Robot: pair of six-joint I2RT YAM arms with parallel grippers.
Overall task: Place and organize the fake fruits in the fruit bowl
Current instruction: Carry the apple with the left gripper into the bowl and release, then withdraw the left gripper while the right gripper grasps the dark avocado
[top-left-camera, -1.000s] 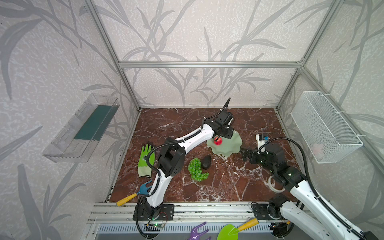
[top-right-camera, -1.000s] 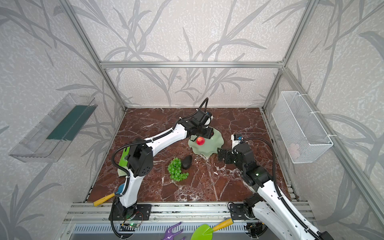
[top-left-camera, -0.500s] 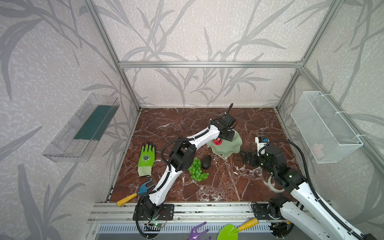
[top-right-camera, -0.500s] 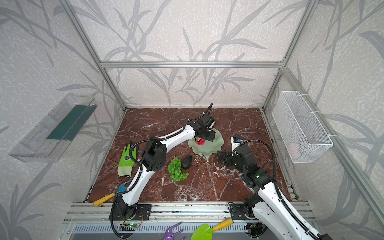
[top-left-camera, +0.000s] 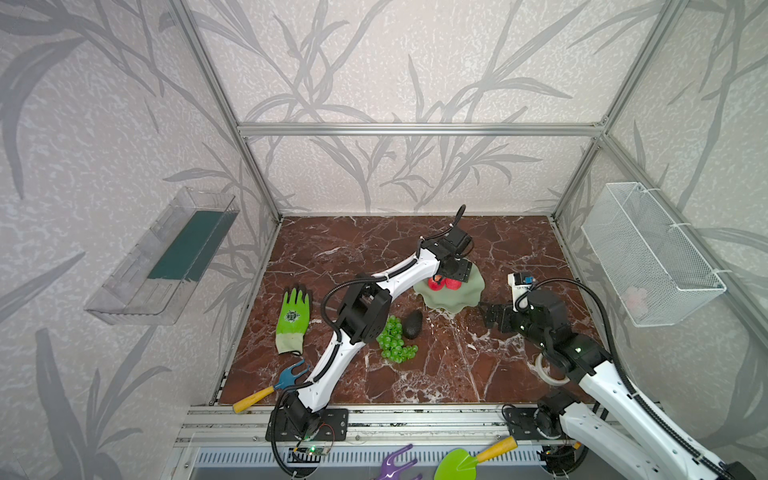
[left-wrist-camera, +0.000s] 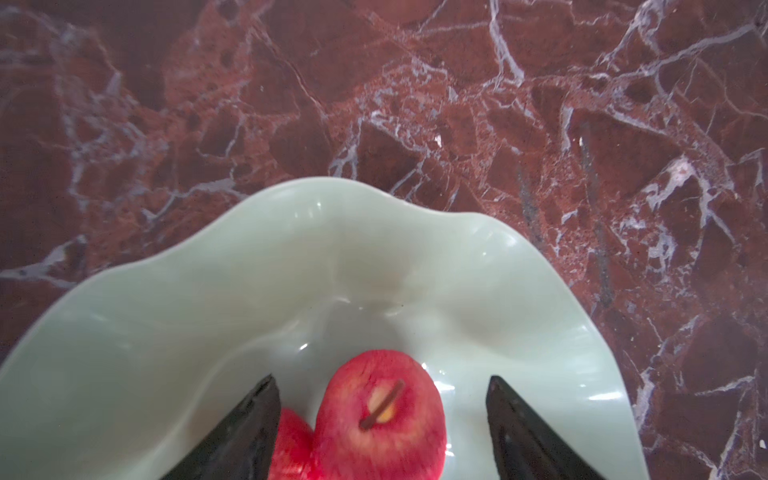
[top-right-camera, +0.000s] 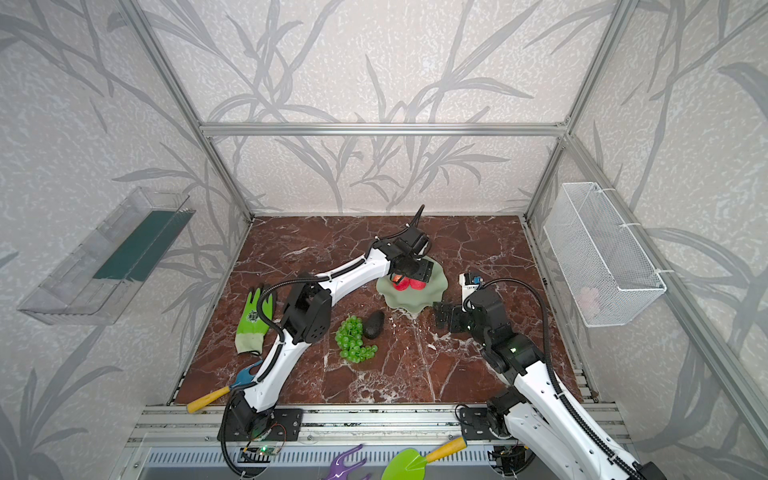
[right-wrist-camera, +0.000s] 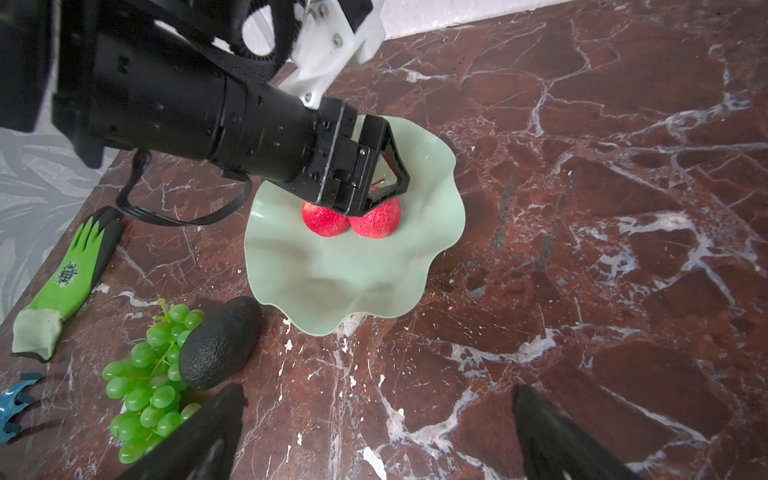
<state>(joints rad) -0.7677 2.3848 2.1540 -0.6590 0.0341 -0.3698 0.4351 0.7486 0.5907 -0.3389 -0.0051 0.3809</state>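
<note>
Left wrist: left gripper jaws stand apart around the red apple resting in the fruit bowl; I should lift straight up, nudging nothing; right gripper gapes wide, empty.

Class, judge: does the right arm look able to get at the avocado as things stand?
Probably yes: the open right gripper sits near the avocado, only marble tabletop between them; the grapes lie against its far side.
</note>
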